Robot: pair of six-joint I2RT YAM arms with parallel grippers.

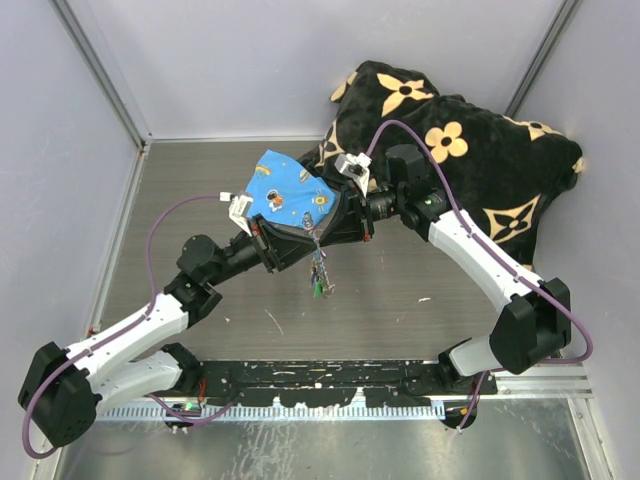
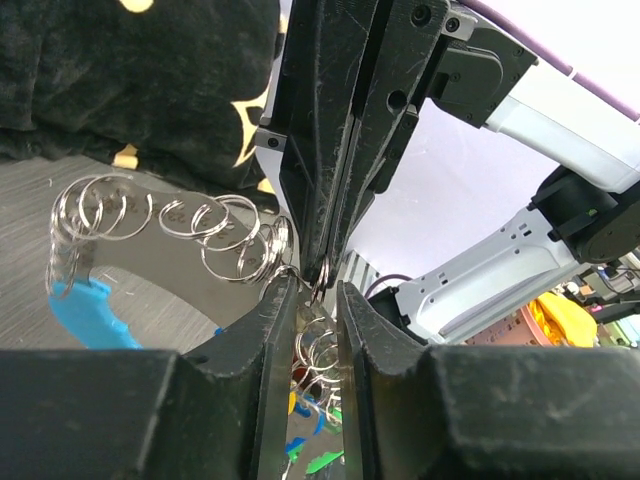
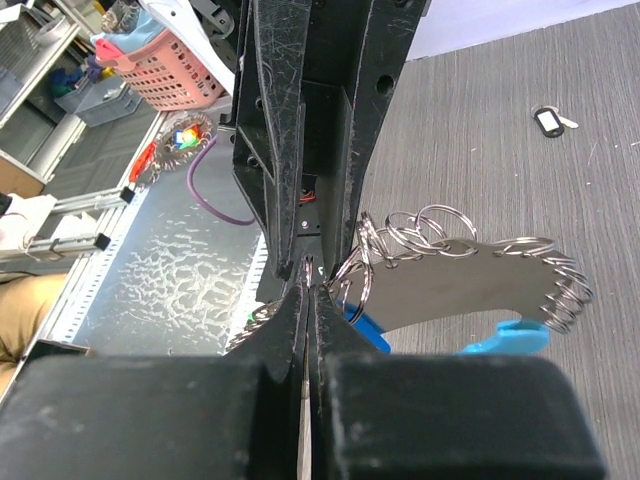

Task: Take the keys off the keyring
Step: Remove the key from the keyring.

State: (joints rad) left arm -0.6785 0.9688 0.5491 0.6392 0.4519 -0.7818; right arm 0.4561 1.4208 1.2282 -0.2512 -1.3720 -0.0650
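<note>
Back right: black flowered cushion — centre: blue printed cloth

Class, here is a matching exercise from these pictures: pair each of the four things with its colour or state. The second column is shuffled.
Things:
1. cloth
2. plush blanket
3. left arm's cable
4. right gripper

Colour or state:
a. purple
b. shut on the keyring
c. blue, printed
d. black with beige flowers

Pairs: 1-c, 2-d, 3-a, 4-b.
</note>
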